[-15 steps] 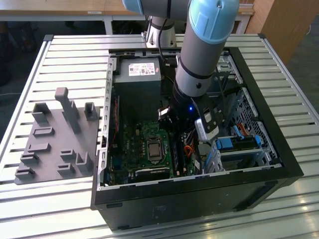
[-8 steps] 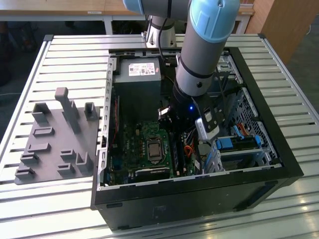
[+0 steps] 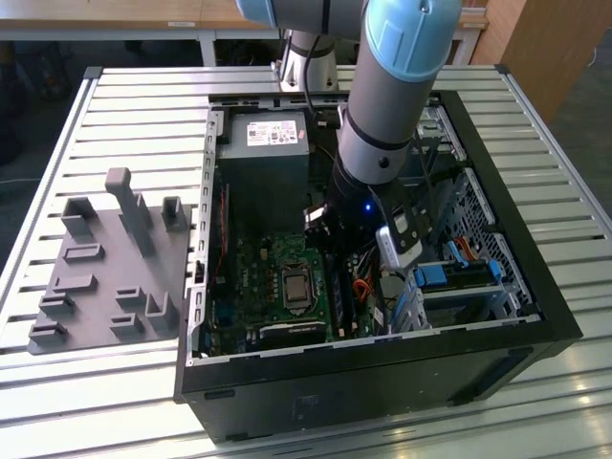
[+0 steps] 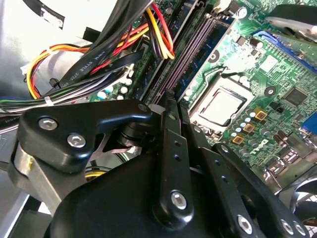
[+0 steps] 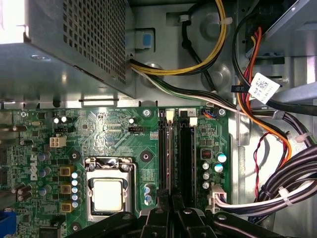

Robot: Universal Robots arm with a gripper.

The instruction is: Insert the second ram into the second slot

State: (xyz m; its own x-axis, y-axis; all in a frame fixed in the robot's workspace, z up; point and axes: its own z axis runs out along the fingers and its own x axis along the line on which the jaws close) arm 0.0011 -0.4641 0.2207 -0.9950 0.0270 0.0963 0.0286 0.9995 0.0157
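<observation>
Item: open computer case (image 3: 535, 316), lying side-up on a slatted worktop (image 3: 143, 96).
Arm: robot arm (image 3: 392, 86) reaching down into the case, over the motherboard (image 5: 114, 129).
Hand: hand (image 4: 173, 101) with its two fingers pressed close together, tips just above the memory slots; in both wrist views a thin board edge runs out in line with the narrow gap between them, so it is judged to be pinching the stick.
Second ram: second ram (image 5: 170, 158) seen edge-on as a thin dark strip along one memory slot, beside the processor socket (image 5: 108, 194).
Second slot: second slot (image 5: 164, 148) directly under the stick, white latch at its far end.
Neighbouring slot: neighbouring slot (image 5: 186, 158) just beside it, on the cable side; whether it holds a stick cannot be told.
Progress: stick brought to the slot and lined up along it; full seating and closed latches not confirmed, so the press-home is judged unfinished.
Surroundings: power supply (image 3: 263, 158) at the case's far end; cable bundle (image 5: 257, 124) near the slots; grey fixture tray (image 3: 105, 287) on the worktop at the exterior view's left.
</observation>
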